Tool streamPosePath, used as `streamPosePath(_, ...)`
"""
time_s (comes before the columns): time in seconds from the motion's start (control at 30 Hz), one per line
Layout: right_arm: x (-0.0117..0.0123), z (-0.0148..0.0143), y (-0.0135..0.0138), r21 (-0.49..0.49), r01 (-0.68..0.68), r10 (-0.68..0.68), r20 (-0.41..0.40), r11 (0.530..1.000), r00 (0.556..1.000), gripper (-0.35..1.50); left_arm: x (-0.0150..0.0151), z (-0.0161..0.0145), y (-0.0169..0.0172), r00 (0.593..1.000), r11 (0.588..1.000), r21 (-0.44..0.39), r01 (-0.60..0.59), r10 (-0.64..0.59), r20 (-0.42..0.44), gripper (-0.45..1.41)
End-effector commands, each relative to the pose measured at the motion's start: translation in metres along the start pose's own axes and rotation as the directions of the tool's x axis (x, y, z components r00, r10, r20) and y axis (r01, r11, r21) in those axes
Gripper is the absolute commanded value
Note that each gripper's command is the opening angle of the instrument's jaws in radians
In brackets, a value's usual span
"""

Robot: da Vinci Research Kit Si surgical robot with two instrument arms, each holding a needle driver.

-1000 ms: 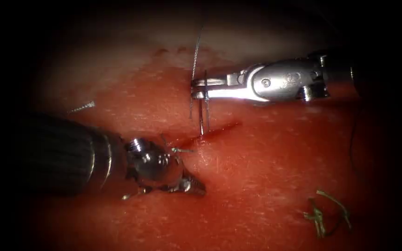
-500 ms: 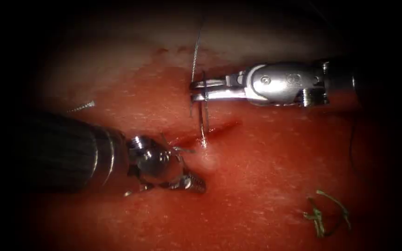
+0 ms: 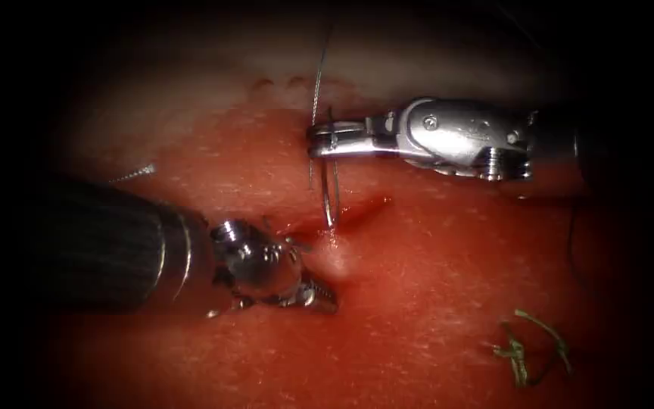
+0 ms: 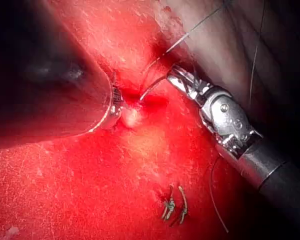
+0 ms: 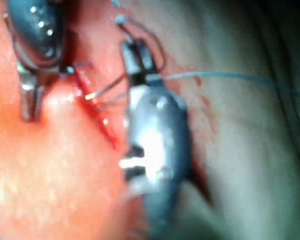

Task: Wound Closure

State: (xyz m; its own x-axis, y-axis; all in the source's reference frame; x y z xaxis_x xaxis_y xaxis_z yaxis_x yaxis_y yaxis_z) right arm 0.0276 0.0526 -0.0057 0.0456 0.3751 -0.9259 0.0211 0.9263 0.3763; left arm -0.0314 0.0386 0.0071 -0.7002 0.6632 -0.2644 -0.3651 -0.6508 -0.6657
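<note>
The right gripper [image 3: 319, 142] [image 4: 174, 75] [image 5: 135, 55] is clenched on the needle [image 3: 329, 189] [image 4: 149, 89] [image 5: 107, 90], grasping it near the upper end of its curve. The needle hangs down from there, with its tip at the cut [image 3: 342, 213] [image 4: 147, 101] [image 5: 100, 120] in the tissue [image 3: 433, 288] [image 4: 90, 180] [image 5: 50, 165], where it enters the lower edge. The thread [image 3: 317, 83] [image 4: 200, 27] [image 5: 230, 76] runs up and away from the needle. The left gripper [image 3: 318, 294] [image 5: 29, 102] presses on the tissue below the cut, raising a pale mound beside the needle tip; I cannot tell whether it is released or clenched. Cut ends of thread [image 3: 524, 348] [image 4: 174, 205] lie well apart, lower right
</note>
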Motion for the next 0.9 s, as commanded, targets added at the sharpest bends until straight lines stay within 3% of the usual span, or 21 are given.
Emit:
streamPosePath(0.03,-0.0006,0.0006,0.0000,0.001,-0.007,0.007,0.003,1.000,1.000,-0.35,-0.0002,0.0010,0.0001,1.000,1.000,-0.002,0.000,0.000,0.000,0.17)
streamPosePath(0.4,-0.0006,-0.0001,-0.0007,0.033,-0.076,0.075,0.027,0.997,0.997,-0.35,-0.0005,0.0006,-0.0003,1.000,1.000,-0.002,0.002,-0.002,-0.001,0.19)
streamPosePath(0.67,-0.0005,-0.0002,-0.0016,0.093,-0.228,0.226,0.041,0.969,0.973,-0.35,-0.0007,0.0003,-0.0005,1.000,1.000,-0.002,0.000,0.000,-0.002,0.21)
streamPosePath(0.83,-0.0004,-0.0004,-0.0027,0.129,-0.366,0.358,0.080,0.922,0.930,-0.35,-0.0009,0.0001,-0.0007,1.000,1.000,-0.001,-0.002,0.002,-0.003,0.22)
streamPosePath(0.9,-0.0006,-0.0001,-0.0033,0.135,-0.455,0.445,0.101,0.880,0.890,-0.35,-0.0009,0.0001,-0.0007,1.000,1.000,-0.001,-0.002,0.002,-0.003,0.22)
